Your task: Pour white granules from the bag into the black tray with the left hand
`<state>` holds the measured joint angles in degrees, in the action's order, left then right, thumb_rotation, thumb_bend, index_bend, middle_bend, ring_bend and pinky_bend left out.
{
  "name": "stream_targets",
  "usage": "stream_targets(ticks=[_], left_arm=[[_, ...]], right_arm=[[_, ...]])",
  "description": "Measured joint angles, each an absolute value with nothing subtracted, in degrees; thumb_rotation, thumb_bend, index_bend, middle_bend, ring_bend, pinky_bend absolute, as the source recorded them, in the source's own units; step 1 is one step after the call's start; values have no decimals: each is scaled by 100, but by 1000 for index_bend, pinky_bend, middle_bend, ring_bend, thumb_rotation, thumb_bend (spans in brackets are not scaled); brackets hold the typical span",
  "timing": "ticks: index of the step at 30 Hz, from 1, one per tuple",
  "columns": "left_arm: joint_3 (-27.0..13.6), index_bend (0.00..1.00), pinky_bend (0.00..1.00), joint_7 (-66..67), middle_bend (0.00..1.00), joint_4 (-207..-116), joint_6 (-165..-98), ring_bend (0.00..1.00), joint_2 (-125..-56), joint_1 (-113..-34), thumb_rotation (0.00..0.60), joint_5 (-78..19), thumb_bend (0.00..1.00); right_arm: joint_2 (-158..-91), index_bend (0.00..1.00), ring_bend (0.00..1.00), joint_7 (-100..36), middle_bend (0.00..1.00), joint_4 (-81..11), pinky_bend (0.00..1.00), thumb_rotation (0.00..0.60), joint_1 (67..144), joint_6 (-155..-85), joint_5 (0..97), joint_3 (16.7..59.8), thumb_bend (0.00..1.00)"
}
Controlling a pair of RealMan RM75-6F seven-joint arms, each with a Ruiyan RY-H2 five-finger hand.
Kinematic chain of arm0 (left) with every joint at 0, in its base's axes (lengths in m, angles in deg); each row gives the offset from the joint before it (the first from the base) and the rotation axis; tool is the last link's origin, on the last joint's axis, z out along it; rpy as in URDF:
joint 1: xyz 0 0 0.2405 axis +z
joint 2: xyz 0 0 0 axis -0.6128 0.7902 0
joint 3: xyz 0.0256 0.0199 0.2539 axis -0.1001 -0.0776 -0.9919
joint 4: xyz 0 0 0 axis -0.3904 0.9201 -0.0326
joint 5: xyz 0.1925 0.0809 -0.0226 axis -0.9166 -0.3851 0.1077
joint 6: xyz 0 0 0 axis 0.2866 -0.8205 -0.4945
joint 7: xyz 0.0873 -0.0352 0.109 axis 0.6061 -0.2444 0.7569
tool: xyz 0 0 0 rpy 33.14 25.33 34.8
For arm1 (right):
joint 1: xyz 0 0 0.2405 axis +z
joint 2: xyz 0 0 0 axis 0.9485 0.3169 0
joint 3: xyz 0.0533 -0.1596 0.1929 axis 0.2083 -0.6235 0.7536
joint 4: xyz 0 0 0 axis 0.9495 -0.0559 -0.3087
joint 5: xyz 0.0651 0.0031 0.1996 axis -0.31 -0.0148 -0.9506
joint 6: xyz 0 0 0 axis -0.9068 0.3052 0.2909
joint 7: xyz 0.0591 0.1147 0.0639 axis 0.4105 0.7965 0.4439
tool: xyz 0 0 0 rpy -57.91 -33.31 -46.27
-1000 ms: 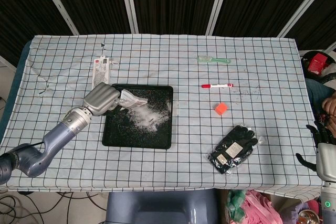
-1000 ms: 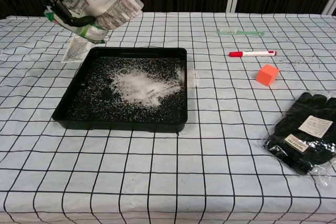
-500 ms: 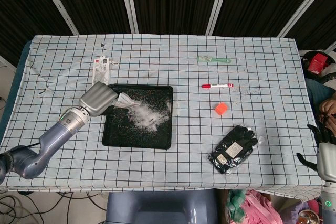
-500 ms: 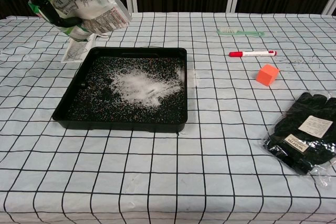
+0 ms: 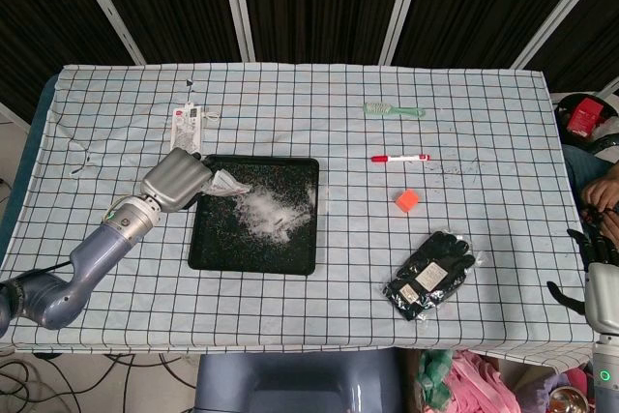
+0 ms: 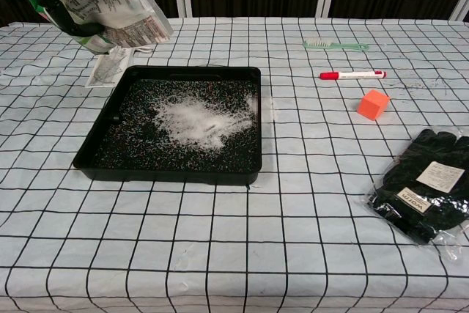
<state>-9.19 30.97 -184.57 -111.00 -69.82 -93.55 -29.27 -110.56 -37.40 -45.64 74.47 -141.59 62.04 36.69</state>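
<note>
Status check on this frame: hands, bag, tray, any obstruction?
Left hand grips bag over tray's left edge. White granules piled in black tray. Right hand idle at table's right edge. Nothing obstructing.

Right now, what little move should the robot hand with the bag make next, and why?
Probably set the bag down on the cloth left of the black tray. The left robot hand holds it at the tray's left edge, and a white pile already lies inside.
</note>
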Motion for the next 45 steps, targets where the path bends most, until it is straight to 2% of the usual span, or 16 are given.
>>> stream_targets(ticks=[14, 30, 36, 45], left_arm=[[-1077, 540, 598, 3172, 541, -18194, -10973, 450, -7128, -9438, 600, -3048, 770], [-1213, 547, 596, 3643, 536, -18238, -11013, 450, -7233, -9611, 600, -2629, 773], [-1071, 549, 596, 2972, 536, -18165, -11200, 450, -7373, -9456, 600, -2811, 773], [-858, 548, 591, 691, 534, -17546, -11724, 449, -7794, -9014, 600, -3838, 770]], right_arm=[[-11063, 177, 143, -3773, 99, -4554, 310, 600, 7450, -14130, 6180, 3672, 116], [-11053, 177, 143, -3733, 99, -4548, 310, 600, 7441, -14148, 6188, 3685, 115], [-11057, 177, 143, -3751, 99, -4541, 310, 600, 7444, -14140, 6193, 3679, 115], [-11074, 178, 143, -3798, 99, -4539, 309, 600, 7445, -14144, 6181, 3682, 115]])
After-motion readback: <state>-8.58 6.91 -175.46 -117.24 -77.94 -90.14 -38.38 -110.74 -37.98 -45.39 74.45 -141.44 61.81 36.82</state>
